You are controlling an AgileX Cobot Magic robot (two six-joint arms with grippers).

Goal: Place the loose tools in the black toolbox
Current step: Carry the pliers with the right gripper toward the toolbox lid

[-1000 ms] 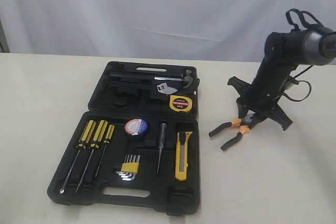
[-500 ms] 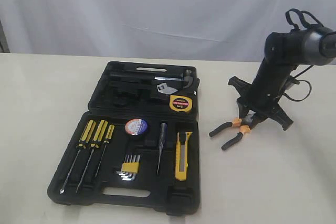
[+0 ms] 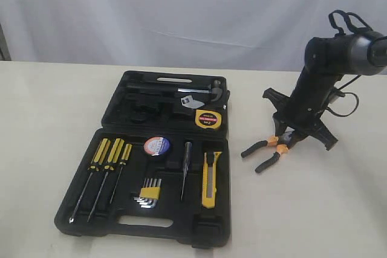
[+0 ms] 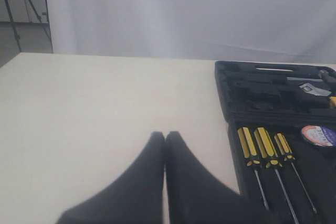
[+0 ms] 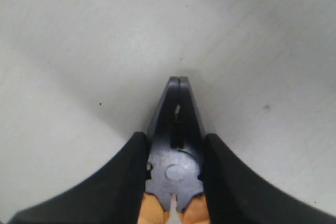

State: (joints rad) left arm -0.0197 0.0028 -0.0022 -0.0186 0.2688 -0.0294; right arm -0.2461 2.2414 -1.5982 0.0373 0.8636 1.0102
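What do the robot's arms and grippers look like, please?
The right arm is matt black with a grey band at its upper joint and black cables looping above it. The right gripper has a wide black winged base. The left gripper shows smooth black jaws tapering to rounded tips; no markings are visible.

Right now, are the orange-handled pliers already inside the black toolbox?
No, the pliers are outside the toolbox, off to its right in the exterior view, clamped by their head in the right end effector.
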